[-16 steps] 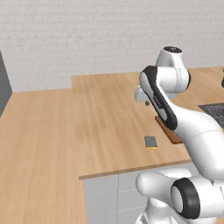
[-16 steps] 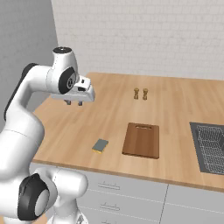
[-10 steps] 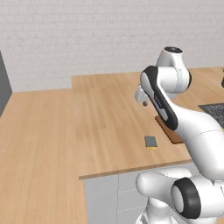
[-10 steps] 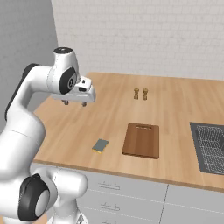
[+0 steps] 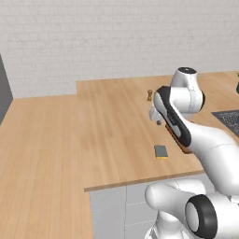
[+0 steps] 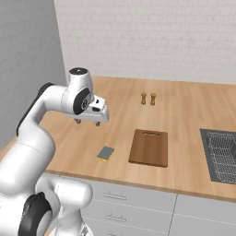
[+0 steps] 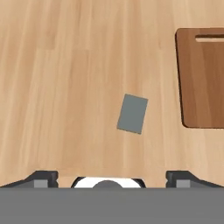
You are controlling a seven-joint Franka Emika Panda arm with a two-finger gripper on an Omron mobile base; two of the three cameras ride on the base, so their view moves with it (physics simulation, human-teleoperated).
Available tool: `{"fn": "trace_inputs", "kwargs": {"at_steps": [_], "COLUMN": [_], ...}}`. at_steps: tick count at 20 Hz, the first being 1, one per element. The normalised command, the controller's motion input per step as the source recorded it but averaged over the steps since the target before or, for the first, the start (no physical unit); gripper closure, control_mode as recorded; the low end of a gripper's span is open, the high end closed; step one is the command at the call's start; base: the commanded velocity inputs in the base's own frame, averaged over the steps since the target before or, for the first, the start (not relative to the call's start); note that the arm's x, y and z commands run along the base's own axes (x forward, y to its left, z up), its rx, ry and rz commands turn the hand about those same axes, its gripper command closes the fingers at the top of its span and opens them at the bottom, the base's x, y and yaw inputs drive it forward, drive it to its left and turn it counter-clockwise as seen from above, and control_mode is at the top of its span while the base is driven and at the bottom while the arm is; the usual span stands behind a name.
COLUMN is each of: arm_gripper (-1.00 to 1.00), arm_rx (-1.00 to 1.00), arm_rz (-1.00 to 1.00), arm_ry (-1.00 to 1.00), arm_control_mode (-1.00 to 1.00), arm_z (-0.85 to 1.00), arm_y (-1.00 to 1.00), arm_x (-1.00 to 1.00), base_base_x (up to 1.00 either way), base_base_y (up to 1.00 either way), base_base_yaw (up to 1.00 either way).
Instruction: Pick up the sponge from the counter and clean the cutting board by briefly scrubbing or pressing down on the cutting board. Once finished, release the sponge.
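My tool point(image 6: 87, 121) hangs above the bench point(image 6: 193, 175), clear of the surface, at the left of the right base view, with its two fingers point(image 6: 78, 121) pointing down and set apart: it is open and carries nothing. In the hand view the two dark finger tips point(image 7: 41, 176) stand wide apart at the bottom corners, confirming the spread.

The sponge point(image 6: 105, 153) lies flat on the bench, right of and nearer the front edge than my tool, well below it and not in contact. Its grey-green face is up, with the yellow layer visible at its near edge. In the hand view the sponge point(image 7: 132, 113) sits near the centre, turned slightly off square to the plank lines. In the left base view the sponge point(image 5: 161, 151) rests close to the front edge of the bench.

The cutting board point(image 6: 149, 147) lies flat just right of the sponge, near but not touching, its slot handle at the far end. In the hand view the cutting board point(image 7: 202, 78) sits at the right edge.

Two small wooden shakers point(image 6: 148, 98) stand upright behind the board. A dark grid panel point(image 6: 223, 155) lies at far right
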Motion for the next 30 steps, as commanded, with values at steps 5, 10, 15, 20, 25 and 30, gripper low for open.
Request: {"fn": "trace_inputs", "kwargs": {"at_steps": [5,10,15,20,25,30], "arm_gripper": [-1.00,-1.00,-1.00,-1.00,-1.00,-1.00], "arm_rx": [0.00,0.00,0.00,0.00,0.00,0.00], "arm_rz": [-0.07,-0.06,-0.05,-0.05,0.00,0.00], "arm_ry": [0.00,0.01,0.03,0.02,0.00,0.00], "arm_control_mode": [-1.00,-1.00,-1.00,-1.00,-1.00,-1.00], "arm_z": [-0.54,-0.54,-0.55,-0.56,-0.44,-0.25], "arm_y": [-0.09,0.00,-0.08,-0.09,0.00,-0.03], "arm_x": [0.00,0.02,0.02,0.08,0.11,0.07], "base_base_x": [0.00,0.00,0.00,0.00,0.00,0.00], "base_base_y": [0.00,0.00,0.00,0.00,0.00,0.00], "base_base_yaw": [0.00,0.00,0.00,0.00,0.00,0.00]}}
